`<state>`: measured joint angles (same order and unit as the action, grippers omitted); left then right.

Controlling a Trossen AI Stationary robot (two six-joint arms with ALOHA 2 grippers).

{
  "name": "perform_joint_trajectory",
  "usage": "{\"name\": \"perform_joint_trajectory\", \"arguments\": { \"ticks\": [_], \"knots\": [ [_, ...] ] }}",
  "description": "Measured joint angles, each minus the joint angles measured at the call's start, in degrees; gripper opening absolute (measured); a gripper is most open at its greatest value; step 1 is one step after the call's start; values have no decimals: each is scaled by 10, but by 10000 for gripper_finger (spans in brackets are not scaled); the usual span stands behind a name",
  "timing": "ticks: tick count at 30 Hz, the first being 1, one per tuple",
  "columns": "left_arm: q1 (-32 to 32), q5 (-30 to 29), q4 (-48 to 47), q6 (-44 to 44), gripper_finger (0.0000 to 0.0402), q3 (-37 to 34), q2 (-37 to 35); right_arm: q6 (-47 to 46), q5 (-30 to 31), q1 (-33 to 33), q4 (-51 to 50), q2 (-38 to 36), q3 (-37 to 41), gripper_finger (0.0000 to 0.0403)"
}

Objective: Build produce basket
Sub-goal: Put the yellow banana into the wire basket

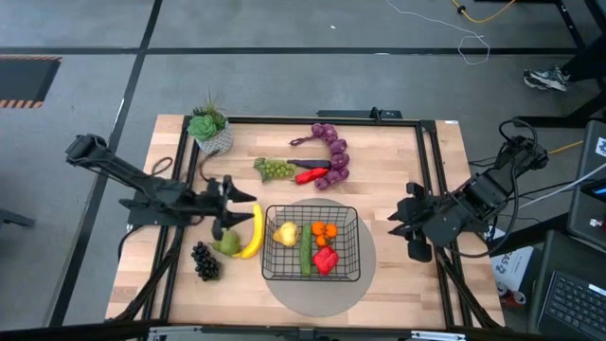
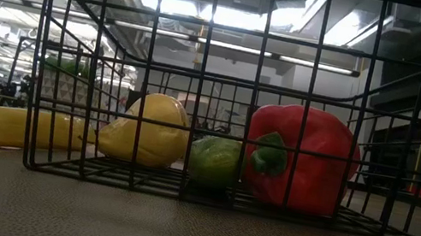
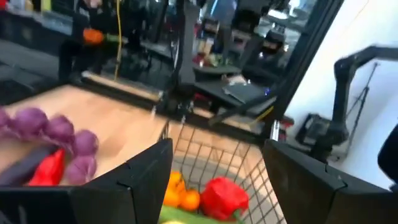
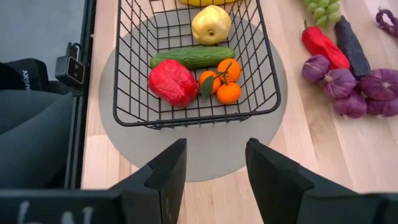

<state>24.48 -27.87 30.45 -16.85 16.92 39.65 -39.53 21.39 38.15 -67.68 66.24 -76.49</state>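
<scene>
The black wire-mesh basket sits on a round grey mat on the wooden table, holding a yellow pear, green cucumber, red pepper and orange pieces, with the left jaws released above the yellow banana and the right jaws released beside the basket.

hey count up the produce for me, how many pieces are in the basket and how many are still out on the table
In the basket: 4 (yellow pear, cucumber, oranges, red pepper)
On the table: 7 (banana, pear, dark grapes, green grapes, long red pepper, dark vegetable, purple string)
Total: 11
</scene>
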Motion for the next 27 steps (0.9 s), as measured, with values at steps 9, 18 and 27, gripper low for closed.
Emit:
{"name": "perform_joint_trajectory", "arguments": {
  "ticks": [9,18,27],
  "knots": [
    [31,-64,-292,-23,247,0,-128,-9,0,0,-6,0,0,165],
    [69,77,-500,-159,247,111,-83,-10,-5,0,-6,0,0,165],
    [99,90,-673,-201,247,271,139,-82,-6,0,-9,0,0,165]
  ]
}}
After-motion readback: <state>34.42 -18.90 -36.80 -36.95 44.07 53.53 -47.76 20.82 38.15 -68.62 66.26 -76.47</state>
